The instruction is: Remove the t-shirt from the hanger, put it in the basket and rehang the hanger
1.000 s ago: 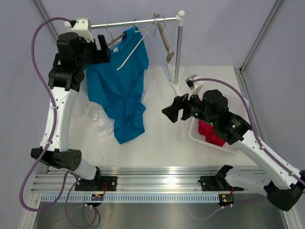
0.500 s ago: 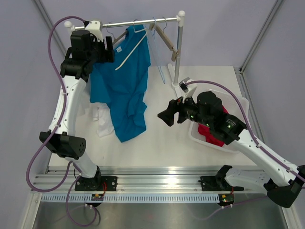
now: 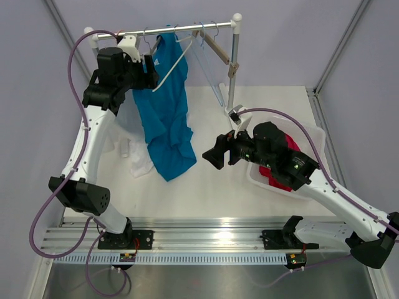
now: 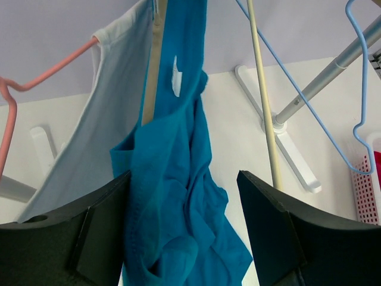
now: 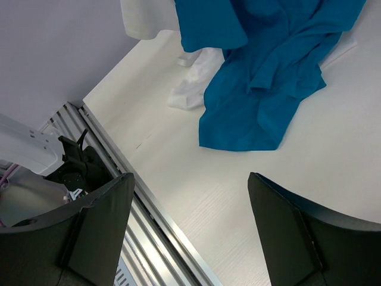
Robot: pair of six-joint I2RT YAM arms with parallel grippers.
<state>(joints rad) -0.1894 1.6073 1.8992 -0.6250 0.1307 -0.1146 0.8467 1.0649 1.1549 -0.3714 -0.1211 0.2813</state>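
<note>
Both open and empty: left pincer (image 4: 184, 199) faces the limp, light blue t-shirt (image 3: 165, 118) hanging from, apparently, a tan hanger (image 4: 153, 71) on the rail (image 3: 181, 29), right pincer (image 5: 187, 190) over the worktop (image 3: 212, 187); best gripped at bunched shoulder cloth.

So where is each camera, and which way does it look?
Top: above and behind, looking down at the table, rail and shirt; left arm and right arm show.
Left wrist: up by the rail, facing the shirt; the open left fingers show.
Right wrist: over the table, facing down at the shirt's bottom; the open right fingers show.
All three see the shirt.
</note>
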